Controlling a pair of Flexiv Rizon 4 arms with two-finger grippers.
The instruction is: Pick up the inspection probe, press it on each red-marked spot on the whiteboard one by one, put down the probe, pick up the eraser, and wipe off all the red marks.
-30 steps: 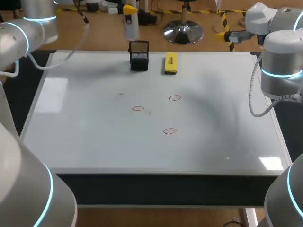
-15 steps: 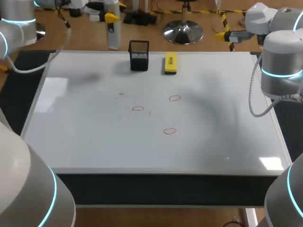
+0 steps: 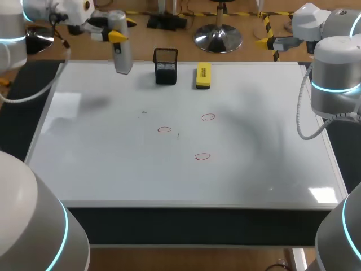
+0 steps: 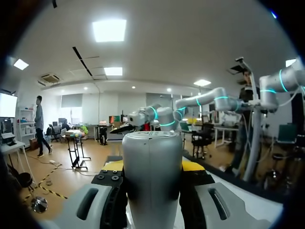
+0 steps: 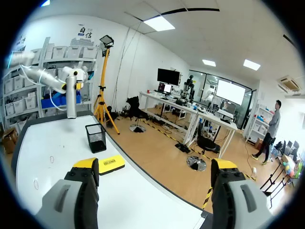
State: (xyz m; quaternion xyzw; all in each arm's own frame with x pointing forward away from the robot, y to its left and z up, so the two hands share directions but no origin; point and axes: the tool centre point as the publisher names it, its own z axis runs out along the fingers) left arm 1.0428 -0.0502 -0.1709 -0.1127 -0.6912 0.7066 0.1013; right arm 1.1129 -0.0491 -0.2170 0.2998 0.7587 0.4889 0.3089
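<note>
Head view: left gripper (image 3: 114, 35) is coming in from the far left and pinching the inspection probe (image 3: 122, 55) near its top. The probe is hanging roughly upright over the far-left edge of the whiteboard (image 3: 113, 169), left of the black mesh holder (image 3: 166, 66) and well apart from the red marks (image 3: 202, 157). Three marks are sitting mid-board. The yellow eraser (image 3: 203, 75) is lying just right of the holder, along the far edge. The right arm (image 3: 333, 73) is standing over the board's right edge.

Left wrist view: left gripper (image 4: 152, 168) is clamping the inspection probe (image 4: 152, 181) from both sides. The silver cylinder is filling the gap, with the yellow tips peeking out on either side of it.

Right wrist view: right gripper (image 5: 155, 167) is spread wide and holding nothing. Ahead of it, the yellow eraser (image 5: 106, 164) is lying on the whiteboard (image 5: 52, 143), with the black mesh holder (image 5: 96, 137) just beyond. Further off, the inspection probe (image 5: 71, 98) is hanging upright in my other arm. Two red marks (image 5: 51, 159) are showing on the board.
</note>
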